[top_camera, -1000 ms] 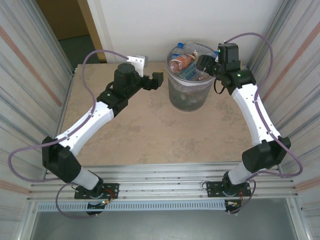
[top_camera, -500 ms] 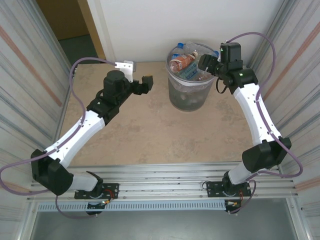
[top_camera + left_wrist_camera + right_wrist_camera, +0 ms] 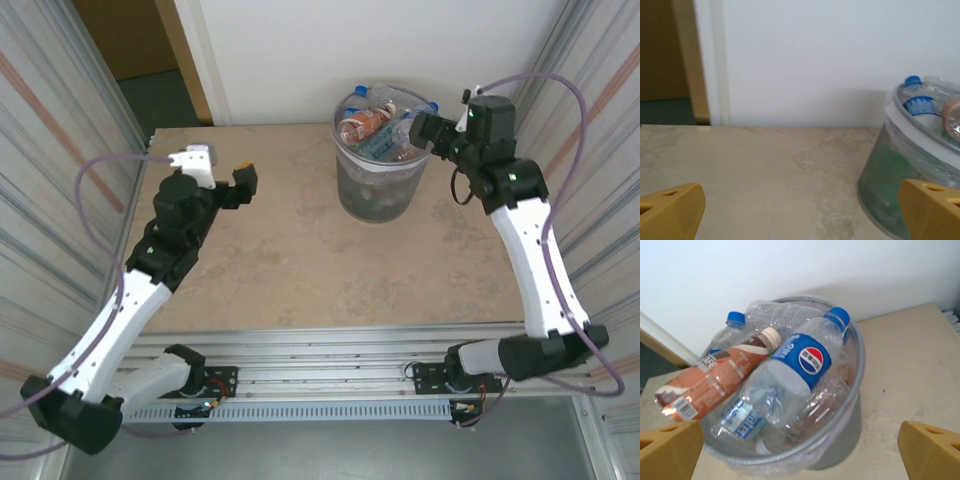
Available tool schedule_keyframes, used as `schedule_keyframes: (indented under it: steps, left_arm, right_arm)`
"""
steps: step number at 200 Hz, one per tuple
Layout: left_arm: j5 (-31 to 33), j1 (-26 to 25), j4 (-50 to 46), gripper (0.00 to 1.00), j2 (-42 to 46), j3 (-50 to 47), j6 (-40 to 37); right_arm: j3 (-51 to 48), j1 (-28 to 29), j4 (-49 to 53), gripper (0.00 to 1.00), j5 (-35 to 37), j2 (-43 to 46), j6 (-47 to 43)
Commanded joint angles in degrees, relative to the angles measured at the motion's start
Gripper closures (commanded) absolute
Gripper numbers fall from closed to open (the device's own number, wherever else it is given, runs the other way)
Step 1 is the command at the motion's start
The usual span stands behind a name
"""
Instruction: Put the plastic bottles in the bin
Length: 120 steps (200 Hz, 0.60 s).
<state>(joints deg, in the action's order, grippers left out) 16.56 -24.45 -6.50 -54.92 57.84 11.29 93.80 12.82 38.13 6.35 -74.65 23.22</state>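
The bin stood on the beige surface toward 12 o'clock in the top view, close to the white back wall. The plastic bottles were heaped inside it and rose above the rim.

In the right wrist view, a clear logo bottle with a blue cap and a round red, white and blue mark lay slanted across the top of the heap, its cap toward 1 o'clock. An orange-brown bottle with a cream cap lay against its 9 o'clock side. Behind these, toward 11 o'clock, a blue-capped bottle and a crumpled clear bottle rested by the far rim. A clear bag liner was folded over the near edge.

The right arm reached toward 1 o'clock on the surface. The right jaws were up at rim height, just beside the bin at its 3 o'clock side. They were spread wide, their yellow tips sitting in the two lower corners of the wrist view, and held nothing.

The left arm stretched toward 10 o'clock, well apart from the bin. The left jaws were also wide open and held nothing. In the left wrist view the bin sat at 3 o'clock.
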Motion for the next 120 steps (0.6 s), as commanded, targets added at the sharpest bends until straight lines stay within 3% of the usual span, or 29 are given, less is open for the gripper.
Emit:
schedule_keyframes:
  steps: [1,55,79,96,120]
  left_arm:
    - [6.4,0.6,-1.8,0.01,5.0,-5.1,-2.1]
    - [15.1,1.3,2.8,0.01,18.7,-23.2,-7.2]
    - [19.8,3.1,8.9,0.01,23.0,-32.3,-9.2]
    - [16.7,6.9,14.1,0.01,24.3,-38.0,-7.8]
    - [6.4,14.4,20.3,0.01,22.0,-42.4,-6.3]
  right_arm:
    - [-8.4,-0.3,-2.1,0.02,2.6,7.2,-2.9]
    - [-34.4,-0.8,-7.4,0.02,14.2,29.8,-2.9]
    - [-44.5,-1.0,-9.4,0.02,23.1,36.6,-0.4]
    - [-51.1,-1.0,-13.9,0.02,22.8,39.8,-6.0]
    - [-61.1,-1.0,-25.2,0.02,19.4,43.0,-14.3]
